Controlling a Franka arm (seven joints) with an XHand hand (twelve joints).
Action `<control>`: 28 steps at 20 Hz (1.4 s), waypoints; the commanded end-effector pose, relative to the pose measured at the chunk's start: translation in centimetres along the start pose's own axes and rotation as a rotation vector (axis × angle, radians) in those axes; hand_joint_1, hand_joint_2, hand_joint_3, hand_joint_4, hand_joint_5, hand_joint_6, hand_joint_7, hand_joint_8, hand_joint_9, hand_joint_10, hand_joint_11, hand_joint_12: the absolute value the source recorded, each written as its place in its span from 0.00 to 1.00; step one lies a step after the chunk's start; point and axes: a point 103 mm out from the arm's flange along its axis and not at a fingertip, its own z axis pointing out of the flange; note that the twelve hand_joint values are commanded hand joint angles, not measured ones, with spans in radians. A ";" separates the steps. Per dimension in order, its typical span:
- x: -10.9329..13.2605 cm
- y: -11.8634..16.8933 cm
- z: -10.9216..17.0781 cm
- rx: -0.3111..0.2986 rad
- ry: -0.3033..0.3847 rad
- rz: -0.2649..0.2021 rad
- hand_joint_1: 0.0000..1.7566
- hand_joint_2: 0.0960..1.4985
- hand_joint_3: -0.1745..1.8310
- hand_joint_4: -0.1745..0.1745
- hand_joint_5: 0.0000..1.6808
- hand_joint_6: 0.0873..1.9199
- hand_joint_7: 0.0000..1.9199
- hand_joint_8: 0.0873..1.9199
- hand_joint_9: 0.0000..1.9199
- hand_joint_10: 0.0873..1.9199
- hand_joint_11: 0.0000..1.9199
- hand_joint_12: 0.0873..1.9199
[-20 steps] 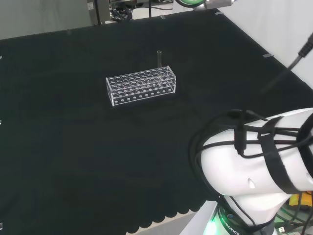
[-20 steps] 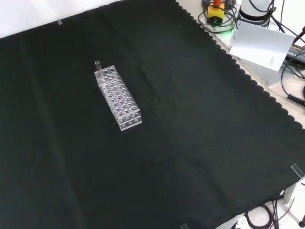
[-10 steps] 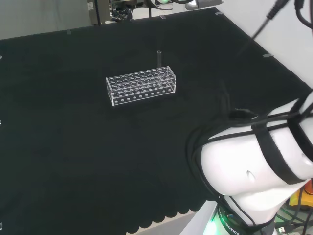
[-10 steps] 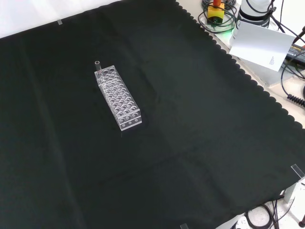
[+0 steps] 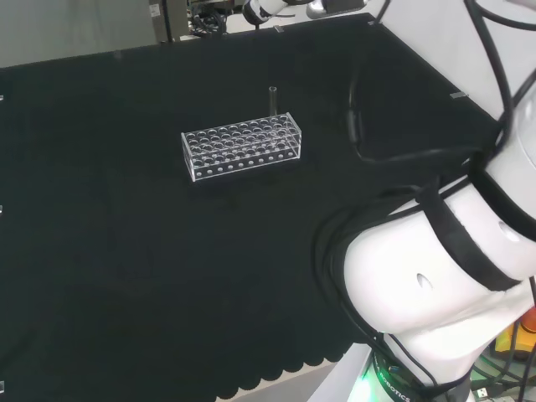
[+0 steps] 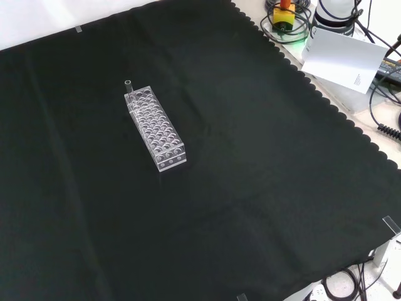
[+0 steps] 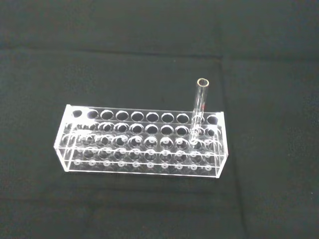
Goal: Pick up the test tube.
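Observation:
A clear glass test tube stands upright in a hole near a corner of a clear plastic rack with several empty holes. The rack sits on the black cloth, left of the arm's white links in the head view. In the front view the test tube rises at the far end of the rack. The wrist view looks down on the test tube and the rack from some way off, and nothing touches them.
The arm's big white links with black cables fill the head view's lower right. A white card, a yellow and red device and cables lie beyond the cloth's scalloped edge in the front view.
In the head view the arm's links and cables have swung, and a white part has come in at the top edge above the rack. Rack and tube have not moved.

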 end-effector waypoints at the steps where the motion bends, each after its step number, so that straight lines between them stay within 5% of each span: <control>1: -1.9 4.1 1.5 0.052 -0.021 0.027 0.33 0.55 0.24 0.45 0.00 0.00 0.00 0.12 0.00 0.15 0.00 0.54; 13: -3.6 9.4 5.0 0.143 -0.011 0.109 0.35 0.55 0.24 0.43 0.02 0.00 0.00 0.24 0.00 0.27 0.00 0.62; 28: -2.7 13.7 11.1 0.274 -0.033 0.114 0.36 0.54 0.25 0.42 0.04 0.00 0.00 0.35 0.00 0.35 0.00 0.66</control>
